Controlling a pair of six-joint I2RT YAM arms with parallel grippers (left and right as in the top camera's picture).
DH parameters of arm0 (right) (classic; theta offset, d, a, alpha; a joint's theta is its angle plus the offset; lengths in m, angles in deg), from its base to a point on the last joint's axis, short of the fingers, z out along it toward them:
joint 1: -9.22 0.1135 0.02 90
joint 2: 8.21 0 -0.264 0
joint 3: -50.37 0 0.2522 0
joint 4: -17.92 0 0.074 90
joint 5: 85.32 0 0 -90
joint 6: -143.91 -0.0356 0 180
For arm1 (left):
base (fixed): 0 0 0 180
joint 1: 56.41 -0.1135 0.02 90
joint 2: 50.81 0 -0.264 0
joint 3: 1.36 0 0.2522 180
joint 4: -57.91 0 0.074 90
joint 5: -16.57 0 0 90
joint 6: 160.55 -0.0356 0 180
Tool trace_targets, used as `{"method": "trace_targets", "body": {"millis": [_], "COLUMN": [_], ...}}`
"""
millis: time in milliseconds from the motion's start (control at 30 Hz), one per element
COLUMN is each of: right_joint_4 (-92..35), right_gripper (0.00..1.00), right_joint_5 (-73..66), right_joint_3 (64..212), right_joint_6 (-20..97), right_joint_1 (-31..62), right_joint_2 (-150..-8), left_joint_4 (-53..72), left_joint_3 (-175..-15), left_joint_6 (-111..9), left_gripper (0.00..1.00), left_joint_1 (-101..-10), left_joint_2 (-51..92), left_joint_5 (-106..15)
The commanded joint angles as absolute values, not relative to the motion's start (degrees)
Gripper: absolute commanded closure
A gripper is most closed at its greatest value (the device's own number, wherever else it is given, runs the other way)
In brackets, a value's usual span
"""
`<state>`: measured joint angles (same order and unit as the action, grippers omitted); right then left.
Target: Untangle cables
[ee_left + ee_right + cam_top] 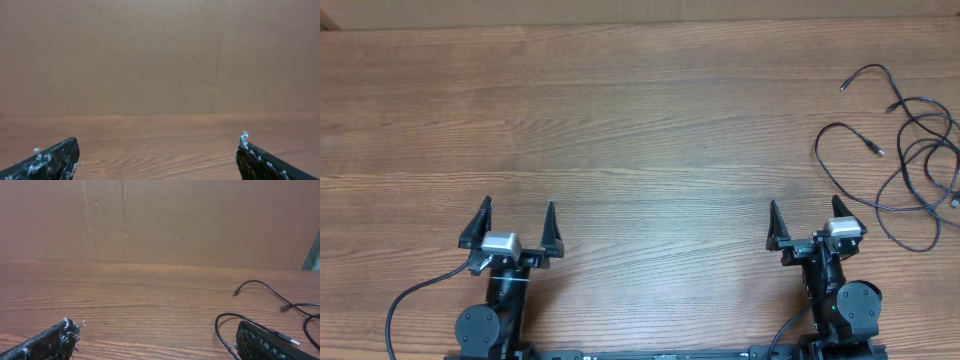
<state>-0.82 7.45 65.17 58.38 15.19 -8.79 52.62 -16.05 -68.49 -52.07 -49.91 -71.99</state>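
Three cables (908, 152), perhaps, lie tangled on the table's (620, 120) right.

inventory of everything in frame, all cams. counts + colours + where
cables: several, exact count unclear in the tangle; thin, black, small plugs at the ends; loosely looped at the table's far right, ahead of the right arm and running to the frame edge
table: one, brown wood grain, fills the overhead view
back wall: one, plain brown board, behind the table's far edge in both wrist views
arm cables: two, thick, black, one by each arm base at the near edge
left gripper: one, black fingers, near edge left, open, holding nothing
right gripper: one, black fingers, near edge right, open, holding nothing, cables just ahead to its right
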Motion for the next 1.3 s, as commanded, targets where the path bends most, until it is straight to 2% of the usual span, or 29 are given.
{"method": "trace_targets", "body": {"millis": [0, 200, 567, 667, 1267], "right_joint_4": [-0.5, -0.5, -0.5, -0.5, -0.5], "right_gripper": [0.00, 0.00, 0.00, 0.00, 0.00], "right_joint_5": [7.0, 7.0, 7.0, 7.0, 7.0], "right_joint_3": [64.6, 64.6, 64.6, 64.6, 64.6], "right_joint_6": [58.3, 58.3, 58.3, 58.3, 58.3], "right_joint_1": [14.9, 14.9, 14.9, 14.9, 14.9], "right_joint_2": [-8.4, -8.4, -8.4, -8.4, -8.4], "left_joint_4": [50.3, 40.0, 39.7, 39.9, 39.9], "left_joint_3": [-15.4, -15.4, -15.4, -15.4, -15.4], "left_joint_6": [-75.4, -75.9, -78.0, -74.3, -74.2], "left_gripper": [0.00, 0.00, 0.00, 0.00, 0.00], "left_joint_1": [-52.6, -52.6, -52.6, -52.6, -52.6], "left_joint_2": [-50.6, -50.7, -50.7, -50.7, -50.6], "left_joint_5": [-72.1, -70.5, -70.4, -70.2, -70.2]}}
